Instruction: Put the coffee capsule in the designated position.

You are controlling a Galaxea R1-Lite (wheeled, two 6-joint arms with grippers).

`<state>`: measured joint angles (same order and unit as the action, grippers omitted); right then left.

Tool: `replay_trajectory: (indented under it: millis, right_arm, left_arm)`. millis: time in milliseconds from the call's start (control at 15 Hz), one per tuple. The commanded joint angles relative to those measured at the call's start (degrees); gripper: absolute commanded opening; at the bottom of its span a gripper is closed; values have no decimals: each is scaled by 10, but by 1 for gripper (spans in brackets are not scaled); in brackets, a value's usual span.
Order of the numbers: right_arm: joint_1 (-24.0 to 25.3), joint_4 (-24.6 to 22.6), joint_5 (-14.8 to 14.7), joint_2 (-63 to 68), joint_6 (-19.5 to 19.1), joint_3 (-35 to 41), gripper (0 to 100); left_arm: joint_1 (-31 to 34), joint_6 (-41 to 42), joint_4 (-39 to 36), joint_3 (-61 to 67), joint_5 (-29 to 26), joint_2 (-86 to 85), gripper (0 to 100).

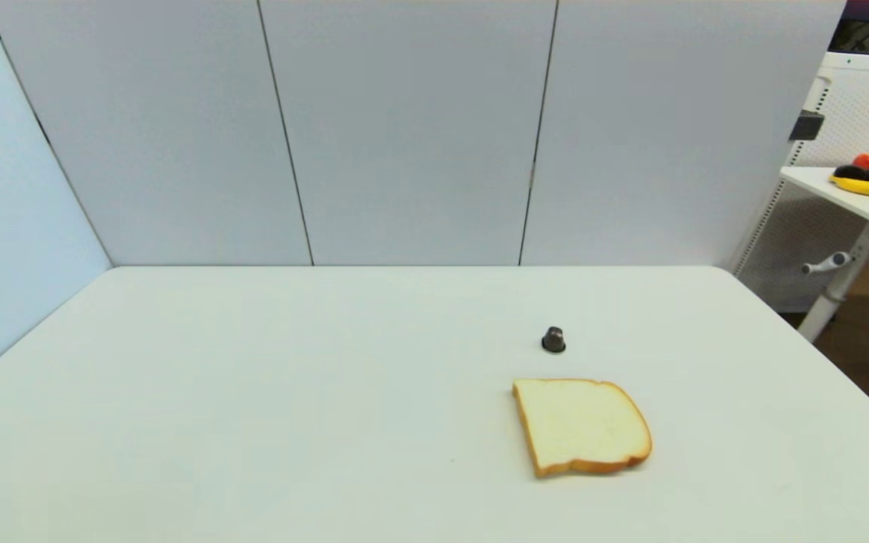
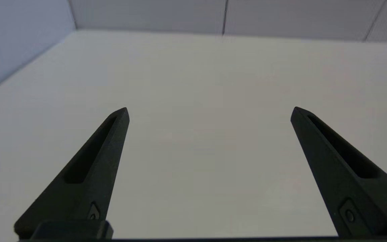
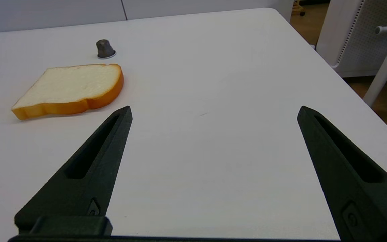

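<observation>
Dark grey, the coffee capsule [image 1: 553, 340] stands upright just beyond the bread slice [image 1: 581, 424], toward the table's [image 1: 253, 392] right edge. Both end effectors, left [image 2: 209, 112] and right [image 3: 214, 112], gape empty; a clumsy pinch probably tips it or clips the bread.

Dark grey capsule [image 1: 553, 340]; white bread [image 1: 580, 424], golden crust.

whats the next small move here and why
Probably reach the right gripper forward toward the coffee capsule. It stands untouched on the white table, just beyond the bread slice, on the robot's right side. The right gripper is open and has the capsule in view, while the left gripper faces only bare tabletop.
</observation>
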<state>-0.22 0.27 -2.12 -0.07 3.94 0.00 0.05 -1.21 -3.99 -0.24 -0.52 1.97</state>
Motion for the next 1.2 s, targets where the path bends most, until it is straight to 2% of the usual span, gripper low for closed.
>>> replay_trajectory:
  millis: [67,1000,1200]
  right_arm:
    - [0,0,0,1,0,1,100]
    - [0,0,0,1,0,1,100]
    - [0,0,-9,1,5,1,100]
  left_arm:
    - [0,-3,52,-4,16,-19,100]
    - [0,-35,50,-3,25,-19,100]
    - [0,-34,50,-3,25,-19,100]
